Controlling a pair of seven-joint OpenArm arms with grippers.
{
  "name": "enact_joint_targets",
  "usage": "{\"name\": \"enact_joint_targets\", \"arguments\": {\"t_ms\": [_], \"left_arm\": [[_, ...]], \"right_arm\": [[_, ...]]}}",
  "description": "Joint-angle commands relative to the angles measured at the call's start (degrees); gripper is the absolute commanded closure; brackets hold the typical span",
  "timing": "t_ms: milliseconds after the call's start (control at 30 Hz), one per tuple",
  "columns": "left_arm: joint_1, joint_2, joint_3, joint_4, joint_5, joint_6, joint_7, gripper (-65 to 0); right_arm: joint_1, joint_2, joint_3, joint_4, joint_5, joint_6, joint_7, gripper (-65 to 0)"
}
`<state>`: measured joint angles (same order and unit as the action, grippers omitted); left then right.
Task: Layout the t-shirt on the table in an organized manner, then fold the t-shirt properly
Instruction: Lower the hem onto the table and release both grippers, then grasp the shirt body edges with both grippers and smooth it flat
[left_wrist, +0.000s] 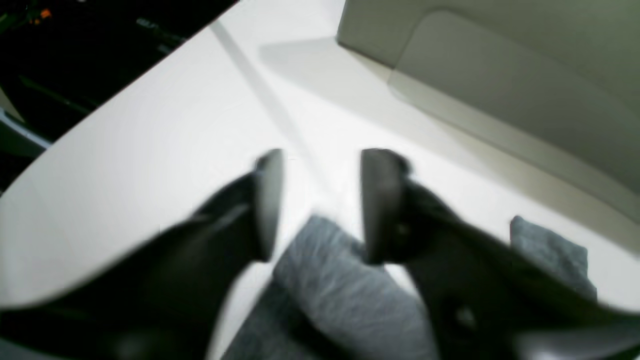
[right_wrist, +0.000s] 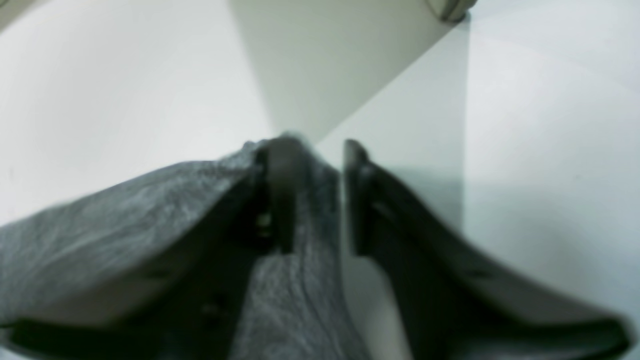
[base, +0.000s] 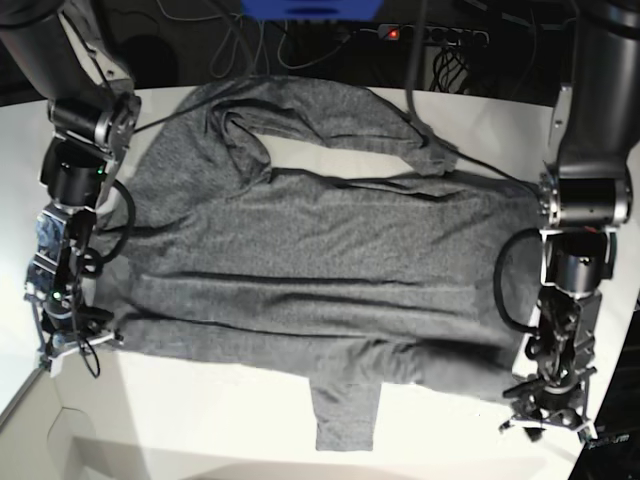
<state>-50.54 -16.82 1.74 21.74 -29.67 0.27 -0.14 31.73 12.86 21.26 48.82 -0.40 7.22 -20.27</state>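
Both pincers apart over t-shirt, flat on table.

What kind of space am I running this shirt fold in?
Probably a lab or workshop bench, not a home: a bare white table, a power strip with loose cables behind it, and the t-shirt spread between two robot arms.

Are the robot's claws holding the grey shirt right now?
No. The left gripper and right gripper both stand open over the t-shirt; its cloth lies loose between the fingers.
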Motion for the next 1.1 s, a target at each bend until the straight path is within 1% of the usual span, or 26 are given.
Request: {"name": "enact_joint_targets", "arguments": {"t_ms": [0,33,100,200,267,367,433,500,600,667,733,867,900,1000,1067], "left_arm": [[-2.5,0.3,0.0,0.7,0.0,-0.1,-1.6,-31.0],[-2.5,0.6,0.0,0.8,0.0,-0.1,-1.6,-34.0],[-2.6,0.5,-0.1,0.8,0.0,-0.1,-1.6,-37.4],[-2.2,0.4,-0.1,0.9,-0.1,-0.1,-1.4,-38.1],[0.3,0.4,-0.1,1.0,-0.2,-0.1,-1.3,-38.1],[5.8,0.4,-0.2,5.3,-0.3,0.0,-1.2,-38.0],[10.5,0.3,-0.2,11.2,-1.1,0.2,-1.1,-38.0],[16.4,-0.2,-0.2,18.9,-3.3,0.3,-0.5,-38.0],[24.1,-2.0,-0.2,29.0,-5.8,0.3,4.8,-38.0],[27.8,-2.0,-0.2,32.6,-6.7,0.3,6.4,-38.0],[30.1,-1.6,-0.2,32.7,-6.9,0.1,6.5,-38.0],[32.8,-0.7,0.3,32.4,-6.7,0.1,6.6,-37.9],[33.4,-0.6,0.3,32.0,-6.7,0.0,6.6,-37.9],[34.9,-0.9,0.3,29.8,-6.7,0.0,6.7,-37.9],[35.9,-1.1,0.3,28.0,-6.7,-0.1,6.7,-37.9]], "right_arm": [[2.1,0.9,-0.9,1.0,0.4,-0.2,1.6,-26.4],[2.0,0.9,-1.3,1.1,0.4,-0.4,1.6,-29.3],[2.0,0.9,-1.3,1.2,0.4,-0.4,1.6,-34.0],[1.1,1.2,-1.3,1.6,0.4,-0.4,1.2,-37.3],[-2.1,1.2,-1.3,4.6,0.4,-0.4,1.2,-38.0],[-9.4,0.7,-1.3,13.6,0.5,-0.5,1.2,-38.0],[-14.1,-1.3,-1.4,19.9,0.6,-0.5,1.2,-38.0],[-19.2,-3.1,-1.3,26.9,0.6,-0.4,1.2,-37.9],[-25.6,-5.6,-1.4,33.2,0.6,-0.3,1.3,-37.7],[-28.0,-7.5,-1.5,33.8,0.6,-0.2,1.5,-37.7],[-28.3,-8.6,-1.5,32.7,0.6,-0.2,1.5,-37.6],[-28.6,-9.2,-1.5,30.3,0.5,-0.2,1.2,-37.3],[-29.1,-9.2,-1.6,30.1,0.5,-0.2,1.2,-36.5],[-30.9,-9.2,-1.6,30.1,0.5,-0.2,1.2,-30.6],[-32.3,-9.2,-1.6,30.3,0.5,-0.2,1.2,-28.1]]}}
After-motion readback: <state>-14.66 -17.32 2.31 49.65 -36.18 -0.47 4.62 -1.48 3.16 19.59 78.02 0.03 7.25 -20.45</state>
